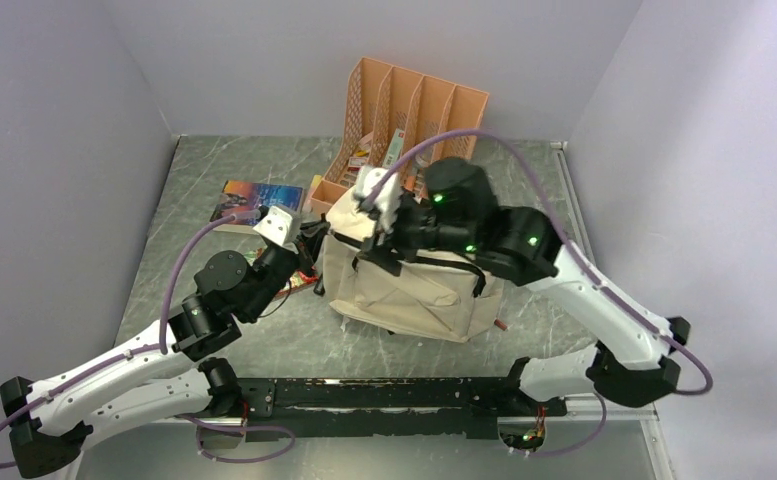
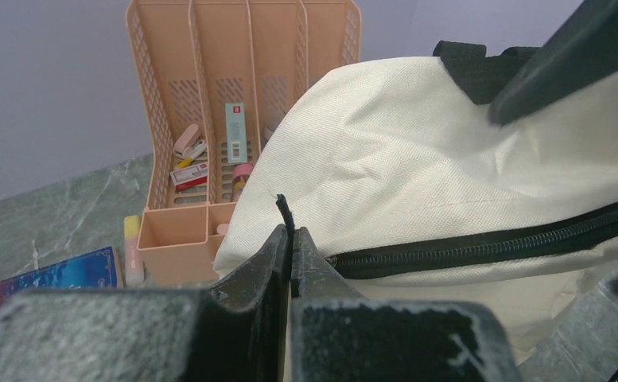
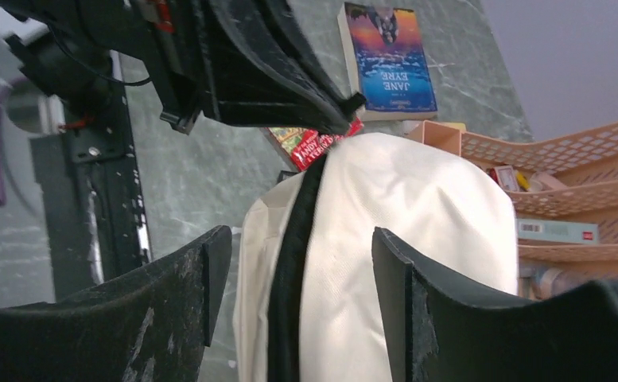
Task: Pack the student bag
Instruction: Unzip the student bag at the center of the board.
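On the grey table (image 1: 224, 165), the student bag (image 1: 414, 285) sits just under the right gripper (image 3: 299, 247), whose fingers are wide apart and empty. The left gripper (image 2: 291, 239) pinches the bag's black tab (image 2: 282, 208) tight.

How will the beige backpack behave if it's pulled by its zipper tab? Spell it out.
The backpack will probably sag and fold rather than lift stiffly: its fabric creases and slumps. The zipper tab, pinched in the left fingers, is thin, so it may slip.
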